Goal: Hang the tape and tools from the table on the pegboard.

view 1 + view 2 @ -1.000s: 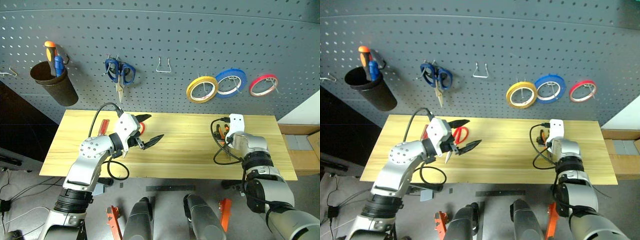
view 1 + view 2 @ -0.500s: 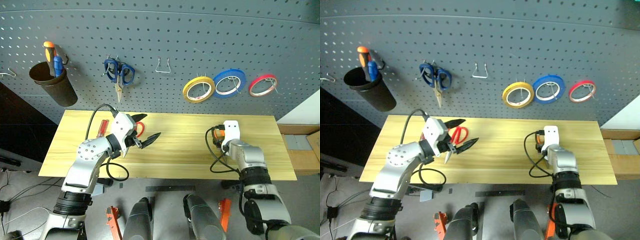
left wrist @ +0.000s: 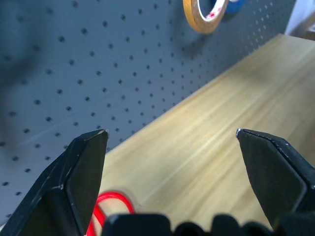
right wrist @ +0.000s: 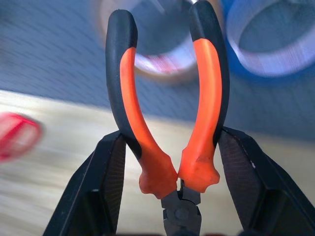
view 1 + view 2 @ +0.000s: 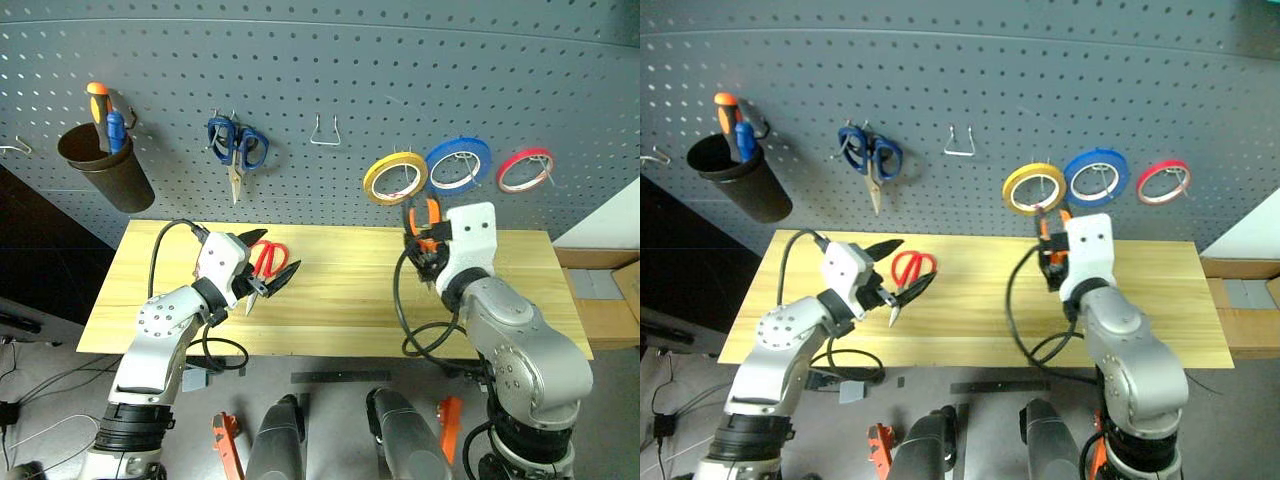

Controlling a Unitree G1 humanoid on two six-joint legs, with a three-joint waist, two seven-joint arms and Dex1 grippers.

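Pegboard [image 5: 330,60] behind | pliers [image 4: 167,113] clamped between right fingers [image 4: 106,187], handles up

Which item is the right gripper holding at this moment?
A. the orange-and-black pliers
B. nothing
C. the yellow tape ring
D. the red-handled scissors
A: the right gripper has its fingers closed on the handles of the pliers, raised in front of the pegboard.
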